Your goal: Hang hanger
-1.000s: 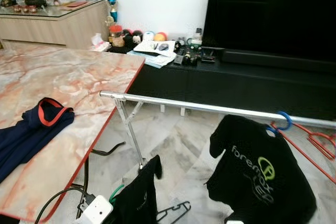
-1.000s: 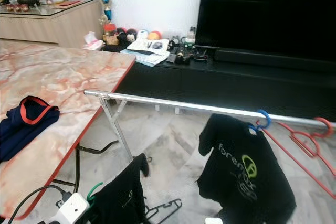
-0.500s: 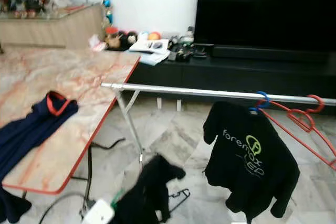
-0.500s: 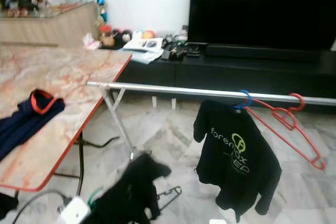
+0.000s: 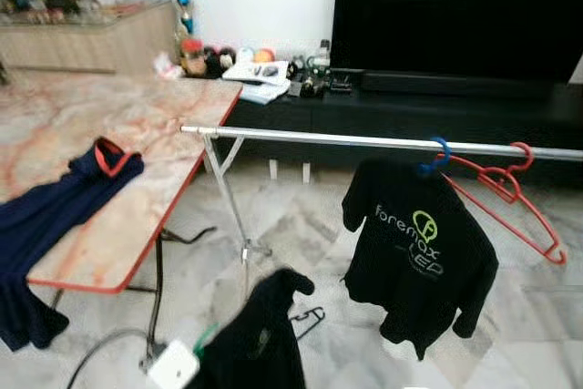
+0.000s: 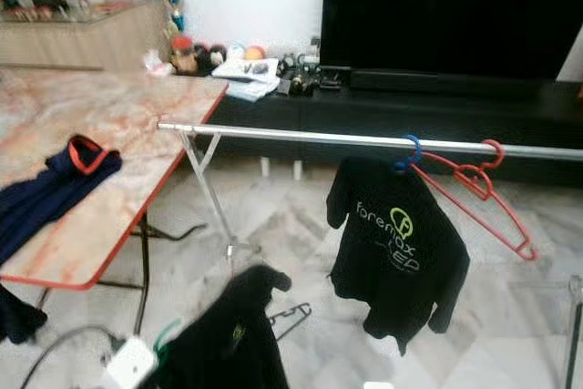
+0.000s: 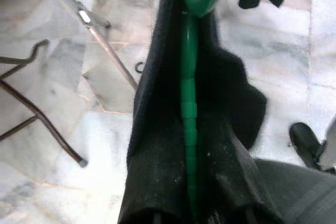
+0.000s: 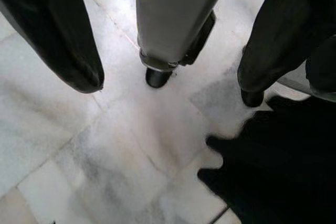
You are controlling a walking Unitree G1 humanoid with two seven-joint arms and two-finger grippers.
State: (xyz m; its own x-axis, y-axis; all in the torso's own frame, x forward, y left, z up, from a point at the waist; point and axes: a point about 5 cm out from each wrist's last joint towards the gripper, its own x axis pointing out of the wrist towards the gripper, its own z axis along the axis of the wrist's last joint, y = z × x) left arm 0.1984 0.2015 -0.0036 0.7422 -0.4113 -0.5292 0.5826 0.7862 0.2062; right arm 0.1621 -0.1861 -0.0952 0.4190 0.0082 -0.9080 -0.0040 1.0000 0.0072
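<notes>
A green hanger (image 7: pixel 189 103) carrying a black shirt (image 5: pixel 260 339) hangs low in front of me, held by my left gripper; the cloth covers the fingers. The silver rail (image 5: pixel 364 140) of a clothes rack runs across ahead, above and beyond the shirt. On it hang a black printed T-shirt (image 5: pixel 419 243) on a blue hanger (image 5: pixel 440 148) and an empty red hanger (image 5: pixel 510 189) further right. My right gripper (image 8: pixel 169 90) hangs open over the marble floor, its fingers (image 8: pixel 58 35) wide apart with nothing between them.
A marble-topped table (image 5: pixel 91 125) with a red edge stands to the left, a navy garment (image 5: pixel 64 207) draped over it. The rack's leg (image 5: pixel 232 207) and a black hanger (image 5: pixel 310 319) on the floor lie near. A black TV cabinet (image 5: pixel 410 111) stands behind.
The camera has drawn back and shifted, so more of the floor, the rail and the red hanger shows. The black shirt stays low in front.
</notes>
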